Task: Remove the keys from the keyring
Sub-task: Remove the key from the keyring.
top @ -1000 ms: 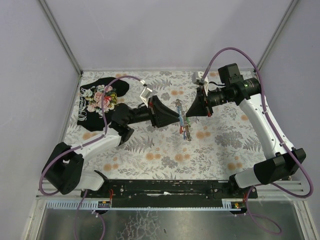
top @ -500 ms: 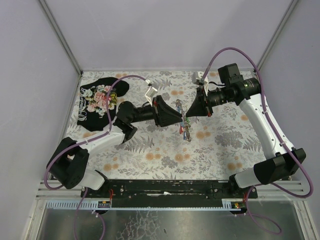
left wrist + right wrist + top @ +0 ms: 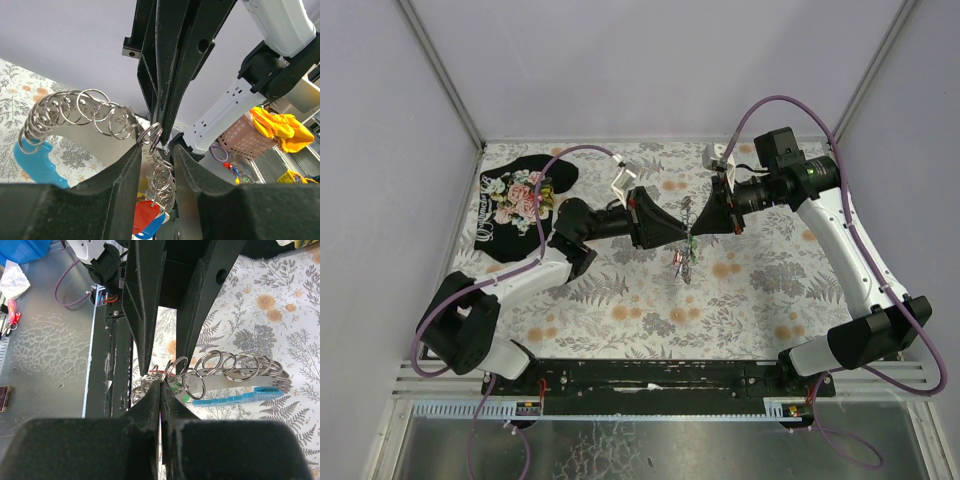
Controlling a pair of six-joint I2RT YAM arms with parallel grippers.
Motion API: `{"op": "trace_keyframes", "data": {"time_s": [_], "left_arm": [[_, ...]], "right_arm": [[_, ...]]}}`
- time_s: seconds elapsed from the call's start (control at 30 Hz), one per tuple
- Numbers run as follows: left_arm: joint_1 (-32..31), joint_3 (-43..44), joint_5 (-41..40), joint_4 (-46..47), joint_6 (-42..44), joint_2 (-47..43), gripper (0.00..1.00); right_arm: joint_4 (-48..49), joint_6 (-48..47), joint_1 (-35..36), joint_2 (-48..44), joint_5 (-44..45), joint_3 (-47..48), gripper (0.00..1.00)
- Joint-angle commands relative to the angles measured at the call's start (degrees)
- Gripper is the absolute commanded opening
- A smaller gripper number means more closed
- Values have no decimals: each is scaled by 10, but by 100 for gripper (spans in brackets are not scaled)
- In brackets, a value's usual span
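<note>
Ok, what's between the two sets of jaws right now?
The keyring: the top view shows it bridging the left gripper and right gripper, the keys dangling beneath. Right jaws pinch a ring; left jaws straddle it.

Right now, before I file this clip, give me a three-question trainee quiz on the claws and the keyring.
1. True or false: the right claw stands wide open, clear of the keyring.
2. Where does the black floral cloth lie in the top view? A far left; B near right; C dead centre.
3. What colour edges the grey fob?

Key: 1 false, it is shut on one of the rings; 2 A; 3 light blue.
</note>
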Motion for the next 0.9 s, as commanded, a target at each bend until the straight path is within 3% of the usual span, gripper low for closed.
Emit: {"op": "trace_keyframes", "data": {"time_s": [0.0,0.2,0.87], "left_arm": [[-5,20,18,30,-5,4,30],[-6,28,27,8,9,4,21],[-7,50,38,-125,89,-3,21]], "right_arm": [[-4,-6,8,5,-5,13,0],[-24,-13,12,19,18,31,0],[-43,-17,14,29,27,58,0]]}}
